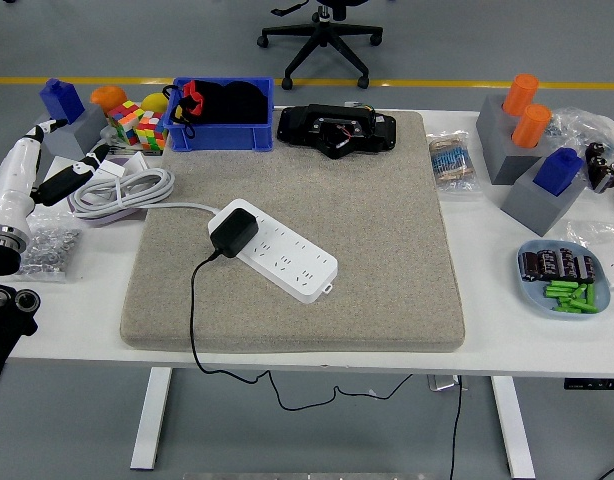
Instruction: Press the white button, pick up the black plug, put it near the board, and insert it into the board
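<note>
1. Currently, the black plug adapter is seen seated in the white rectangular power strip, at the strip's far-left end, so the insertion appears already made.
2. The strip is laid on the beige felt mat near its middle, presumably so that it stays put under pressing.
3. Its long axis runs diagonally, from far-left to near-right; the white cable leaves the far-left end toward the coiled white cord.
4. The plug's thin black lead is trailed toward the near edge of the white tabletop and drops over it.
5. The left hand is held at the left edge, above the coil, apart from the strip; its fingers are spread.
</note>
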You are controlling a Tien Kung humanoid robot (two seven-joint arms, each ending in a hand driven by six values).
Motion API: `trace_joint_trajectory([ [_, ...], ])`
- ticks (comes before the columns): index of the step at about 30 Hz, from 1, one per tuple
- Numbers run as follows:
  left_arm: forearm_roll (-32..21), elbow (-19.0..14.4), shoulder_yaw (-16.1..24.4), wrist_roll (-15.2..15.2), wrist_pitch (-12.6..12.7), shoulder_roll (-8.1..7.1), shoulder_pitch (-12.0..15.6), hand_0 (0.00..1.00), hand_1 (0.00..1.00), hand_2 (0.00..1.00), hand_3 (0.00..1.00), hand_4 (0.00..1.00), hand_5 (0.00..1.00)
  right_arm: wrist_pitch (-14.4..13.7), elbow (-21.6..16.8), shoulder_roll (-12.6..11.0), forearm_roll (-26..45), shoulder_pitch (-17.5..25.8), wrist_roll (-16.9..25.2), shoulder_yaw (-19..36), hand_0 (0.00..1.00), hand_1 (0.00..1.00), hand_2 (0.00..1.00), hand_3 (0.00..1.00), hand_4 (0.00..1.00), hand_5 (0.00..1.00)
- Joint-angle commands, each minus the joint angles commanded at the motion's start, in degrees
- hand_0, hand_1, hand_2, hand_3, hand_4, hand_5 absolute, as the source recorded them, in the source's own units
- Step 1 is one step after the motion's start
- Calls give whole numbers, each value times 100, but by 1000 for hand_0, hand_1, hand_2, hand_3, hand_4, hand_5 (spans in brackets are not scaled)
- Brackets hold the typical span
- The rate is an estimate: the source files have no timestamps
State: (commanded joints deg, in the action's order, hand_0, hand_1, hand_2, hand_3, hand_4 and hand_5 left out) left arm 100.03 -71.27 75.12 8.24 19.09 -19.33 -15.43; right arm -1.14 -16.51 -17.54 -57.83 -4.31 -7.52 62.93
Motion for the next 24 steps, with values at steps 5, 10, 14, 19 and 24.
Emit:
trace_joint_trajectory([
  [5,9,-3,45,-3,10,5,35,998,981,932,882,884,737,5,-15,-34,-10,-20,-14,18,627,621,603,595,680,402],
  [10,15,3,48,2,3,12,6,998,981,931,881,882,737,1,-5,-70,-10,-27,-17,24,628,621,603,596,680,403],
  [14,-7,-7,63,-18,1,17,-18,998,981,932,881,879,737,5,1,-59,-12,-9,-21,24,629,621,604,595,679,404],
  [19,-78,-7,103,-121,17,25,22,998,953,923,875,878,734,5,-12,-38,-21,-5,-18,49,629,621,604,595,679,403],
  [24,-102,5,135,-109,3,36,41,998,953,923,875,878,734,9,-4,-23,-60,6,-5,87,629,621,604,595,679,403],
])
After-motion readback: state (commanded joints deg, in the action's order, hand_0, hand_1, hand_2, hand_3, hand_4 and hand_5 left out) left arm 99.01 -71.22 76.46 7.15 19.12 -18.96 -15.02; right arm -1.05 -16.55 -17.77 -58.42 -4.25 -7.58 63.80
